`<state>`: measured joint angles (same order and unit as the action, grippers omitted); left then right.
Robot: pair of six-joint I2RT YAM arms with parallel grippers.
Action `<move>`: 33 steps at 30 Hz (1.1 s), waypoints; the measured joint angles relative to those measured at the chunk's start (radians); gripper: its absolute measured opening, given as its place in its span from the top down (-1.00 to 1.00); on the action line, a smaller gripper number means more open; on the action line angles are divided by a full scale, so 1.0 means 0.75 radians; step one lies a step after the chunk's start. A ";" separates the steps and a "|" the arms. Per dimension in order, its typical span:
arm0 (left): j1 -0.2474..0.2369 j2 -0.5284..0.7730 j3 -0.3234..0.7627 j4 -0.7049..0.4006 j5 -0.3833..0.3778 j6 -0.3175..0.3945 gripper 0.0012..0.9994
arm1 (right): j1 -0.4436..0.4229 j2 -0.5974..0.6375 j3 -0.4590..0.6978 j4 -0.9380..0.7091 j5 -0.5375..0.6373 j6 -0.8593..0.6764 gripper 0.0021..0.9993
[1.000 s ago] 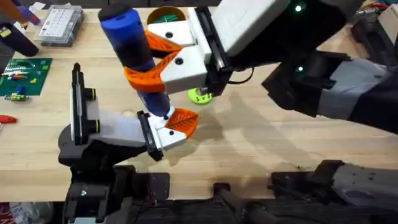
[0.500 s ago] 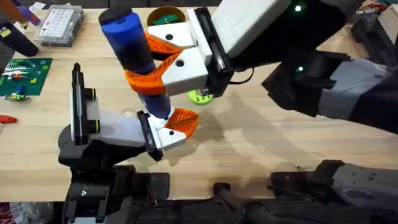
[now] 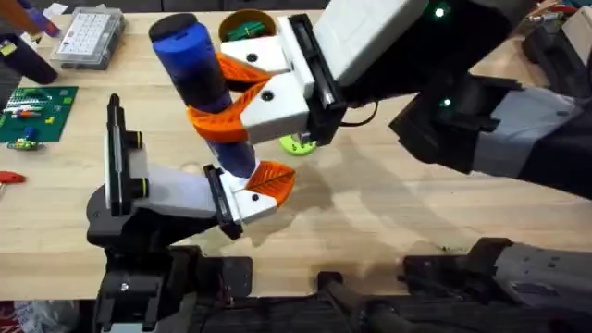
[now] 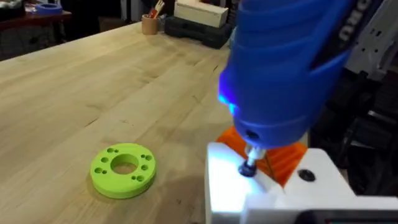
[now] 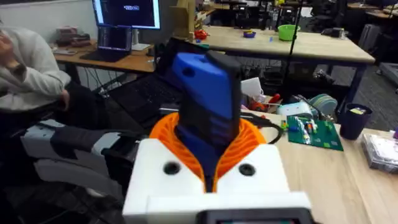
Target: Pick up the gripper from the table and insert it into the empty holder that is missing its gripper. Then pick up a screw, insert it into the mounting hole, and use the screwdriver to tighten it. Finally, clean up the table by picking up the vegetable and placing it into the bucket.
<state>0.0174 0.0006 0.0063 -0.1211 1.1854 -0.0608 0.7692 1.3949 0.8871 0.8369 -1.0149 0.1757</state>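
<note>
**Ana:** While the screwdriver (image 3: 199, 88) stands nearly upright in the overhead view, where does its tip sit?

**Ben:** In the left wrist view its bit comes down onto a small dark screw head (image 4: 248, 168) on a white block with orange pads. That looks like the mounted gripper part, so the step in hand appears to be tightening the screw.

**Ana:** And who holds the tool?

**Ben:** The right gripper (image 3: 236, 92) has its orange pads clamped round the blue barrel, above and below the black band. The right wrist view shows the same: the blue body rising between the two pads (image 5: 168, 134).

**Ana:** The left gripper?

**Ben:** The left gripper (image 3: 264, 185) is held above the table, just under the tool's tip. One cannot tell whether it is open or closed.

**Ana:** What else lies around?

**Ben:** A green disc (image 4: 123, 169) with holes lies on the wooden table (image 3: 388, 203) near the work. The bucket (image 3: 248, 23) stands at the far side, behind the screwdriver. A circuit board (image 3: 35, 113) and a parts box (image 3: 88, 37) lie well off to the left.

**Ana:** So what does the next move call for?

**Ben:** Probably keeping the bit square in the screw head and pressing straight down; a tilt could let it slip off. The vegetable clean-up seems not yet done.
</note>
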 joint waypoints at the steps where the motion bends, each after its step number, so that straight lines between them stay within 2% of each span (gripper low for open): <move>1: 0.000 0.000 0.000 0.000 0.000 0.000 0.98 | 0.000 0.000 0.000 -0.001 0.000 -0.001 0.93; 33: 0.000 0.000 0.000 0.000 0.000 0.000 0.98 | 0.000 0.000 0.000 -0.028 0.001 -0.017 0.93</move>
<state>0.0174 0.0006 0.0063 -0.1211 1.1854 -0.0610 0.7692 1.3949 0.8871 0.8162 -1.0145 0.1631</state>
